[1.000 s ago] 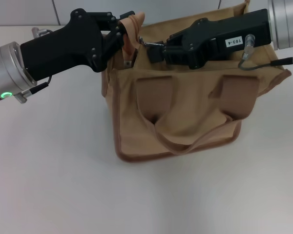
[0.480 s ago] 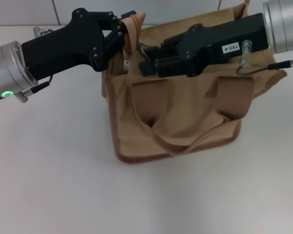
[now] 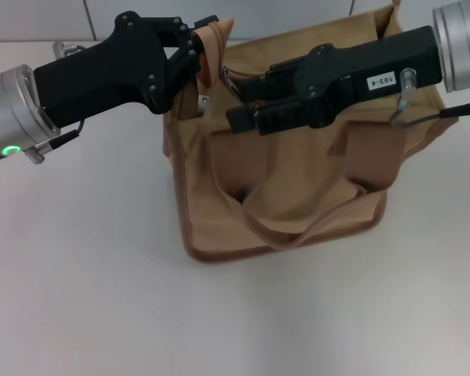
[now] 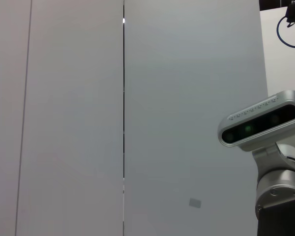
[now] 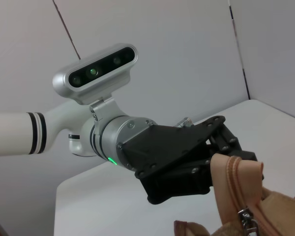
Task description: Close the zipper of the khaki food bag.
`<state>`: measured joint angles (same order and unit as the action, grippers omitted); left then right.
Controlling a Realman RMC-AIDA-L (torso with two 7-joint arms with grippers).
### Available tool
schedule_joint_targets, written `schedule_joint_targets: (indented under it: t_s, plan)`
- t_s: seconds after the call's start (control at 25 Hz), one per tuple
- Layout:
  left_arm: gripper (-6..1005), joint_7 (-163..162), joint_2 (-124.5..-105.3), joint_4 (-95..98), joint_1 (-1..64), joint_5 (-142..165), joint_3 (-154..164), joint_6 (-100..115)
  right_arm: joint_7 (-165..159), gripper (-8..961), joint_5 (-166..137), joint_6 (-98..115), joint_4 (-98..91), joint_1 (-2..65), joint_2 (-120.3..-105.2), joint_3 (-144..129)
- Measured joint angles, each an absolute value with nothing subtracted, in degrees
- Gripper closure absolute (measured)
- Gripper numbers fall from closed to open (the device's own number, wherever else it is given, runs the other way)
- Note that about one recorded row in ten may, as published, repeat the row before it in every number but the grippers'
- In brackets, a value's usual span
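Note:
The khaki food bag (image 3: 298,188) stands on the table in the head view, handles drooping over its front. The zipper track runs along its top, mostly hidden under my right arm; the silver pull tab (image 3: 227,76) sits at the bag's left end, also seen in the right wrist view (image 5: 247,221). My left gripper (image 3: 200,48) is shut on the fabric end tab (image 3: 215,35) at the bag's top left corner, as the right wrist view shows (image 5: 220,160). My right gripper (image 3: 239,102) lies over the bag's top just right of the pull tab, fingers spread and holding nothing.
The bag rests on a white table (image 3: 86,274) with a grey panelled wall behind it. A small silver clip (image 3: 204,99) hangs at the bag's left end. The left wrist view shows only wall panels and the right arm's wrist camera (image 4: 260,123).
My right gripper drew the pull tab leftward to the bag's end, then let go, spread its fingers and backed off slightly to the right. The left gripper kept its hold.

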<state>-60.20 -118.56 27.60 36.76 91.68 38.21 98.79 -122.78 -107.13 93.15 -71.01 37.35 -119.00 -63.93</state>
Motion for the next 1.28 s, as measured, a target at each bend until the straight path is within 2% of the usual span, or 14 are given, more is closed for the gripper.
schedule_joint_targets:
  t_s: [0.44,0.92,1.28]
  plan:
    - [980,-60.2,-118.56,27.6,36.7,91.7,38.2,99.1,-121.7,360,-104.2,97.0,-67.9,37.7,-118.95,-63.2]
    - [980,-58.4,-118.53,27.6,36.2,91.7,38.0,99.0,-119.5,360,-104.7,97.5,-70.3,34.3,-118.74,-58.3]
    - [979,-57.6,-118.47,27.6,36.6,91.7,38.2,99.7,-119.3,373,-107.7,94.7,-66.0,36.3,-118.82,-58.7]
